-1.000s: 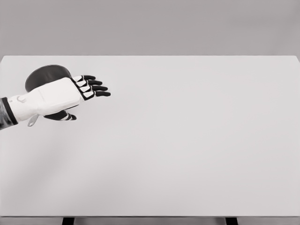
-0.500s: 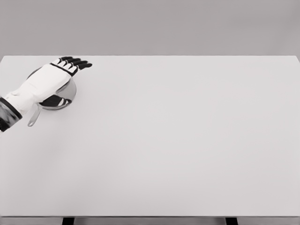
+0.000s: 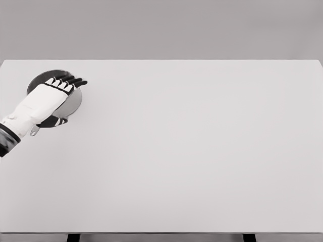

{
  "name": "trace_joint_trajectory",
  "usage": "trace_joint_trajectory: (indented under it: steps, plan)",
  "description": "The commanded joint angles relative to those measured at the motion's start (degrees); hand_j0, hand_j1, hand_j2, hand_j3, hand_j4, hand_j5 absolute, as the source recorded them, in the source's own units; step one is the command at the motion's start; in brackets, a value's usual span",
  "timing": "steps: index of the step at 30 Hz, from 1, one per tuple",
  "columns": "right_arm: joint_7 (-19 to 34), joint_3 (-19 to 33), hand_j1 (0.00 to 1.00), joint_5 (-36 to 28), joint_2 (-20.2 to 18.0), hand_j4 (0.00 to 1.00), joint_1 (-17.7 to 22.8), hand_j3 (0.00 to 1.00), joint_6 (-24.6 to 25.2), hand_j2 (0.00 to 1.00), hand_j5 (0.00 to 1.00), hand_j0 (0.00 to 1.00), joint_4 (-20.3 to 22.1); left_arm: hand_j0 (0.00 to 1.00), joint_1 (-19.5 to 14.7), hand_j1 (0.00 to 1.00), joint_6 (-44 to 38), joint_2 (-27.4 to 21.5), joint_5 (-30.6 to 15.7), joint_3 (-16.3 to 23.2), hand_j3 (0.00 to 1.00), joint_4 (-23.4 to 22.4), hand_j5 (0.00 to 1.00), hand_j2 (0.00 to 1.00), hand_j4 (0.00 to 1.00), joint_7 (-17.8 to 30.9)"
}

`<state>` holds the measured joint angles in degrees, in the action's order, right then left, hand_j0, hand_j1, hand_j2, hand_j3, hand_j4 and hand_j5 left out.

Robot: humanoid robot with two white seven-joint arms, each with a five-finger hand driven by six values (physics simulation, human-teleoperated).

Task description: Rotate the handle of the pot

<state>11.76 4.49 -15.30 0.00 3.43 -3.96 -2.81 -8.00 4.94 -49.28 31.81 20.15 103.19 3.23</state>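
1. Pot [image 3: 73,103] stands at the counter's [image 3: 192,151] far-left; its handle [image 3: 34,131] points toward the near-left.
2. Left hand [image 3: 50,96] lies over the pot, fingers extended, grasping nothing.
3. Rotation appears not finished; handle ungrasped.

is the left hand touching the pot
Cannot tell. In the head view, the left hand overlaps the pot, but from above neither contact nor a gap shows plainly.
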Motion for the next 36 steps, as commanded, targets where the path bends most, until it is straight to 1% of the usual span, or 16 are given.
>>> trace_joint_trajectory:
  steps: [1, 9, 11, 20, 36]
  plan:
    - [0.10, 0.00, 1.00, 0.01, 0.00, 1.00, 0.00, 1.00, 0.00, 1.00, 1.00, 1.00, -0.01, 1.00, 0.09, 1.00, -0.81, -0.11, 0.10, -0.02, 1.00, -0.09, 1.00, 1.00, 1.00, -0.15]
    - [0.01, 0.00, 1.00, 0.01, 0.00, 1.00, 0.00, 1.00, 0.00, 1.00, 1.00, 1.00, -0.01, 1.00, 1.14, 1.00, -1.43, -0.20, 0.10, -0.11, 1.00, -0.53, 1.00, 1.00, 1.00, -0.15]
    - [0.01, 0.00, 1.00, 0.01, 0.00, 1.00, 0.00, 1.00, 0.00, 1.00, 1.00, 1.00, -0.01, 1.00, 1.41, 1.00, -3.18, -0.11, 0.10, -0.11, 1.00, -0.62, 1.00, 1.00, 1.00, -0.15]
    - [0.01, 0.00, 1.00, 0.01, 0.00, 1.00, 0.00, 1.00, 0.00, 1.00, 1.00, 1.00, -0.01, 1.00, 1.41, 1.00, -3.27, -0.11, 0.10, -0.11, 1.00, -3.96, 1.00, 1.00, 1.00, -0.15]
    - [0.10, 0.00, 1.00, 0.01, 0.00, 1.00, 0.00, 1.00, 0.00, 1.00, 1.00, 1.00, -0.01, 1.00, 1.85, 1.00, -3.36, -0.99, 0.01, -0.64, 1.00, -4.05, 1.00, 1.00, 1.00, -0.15]
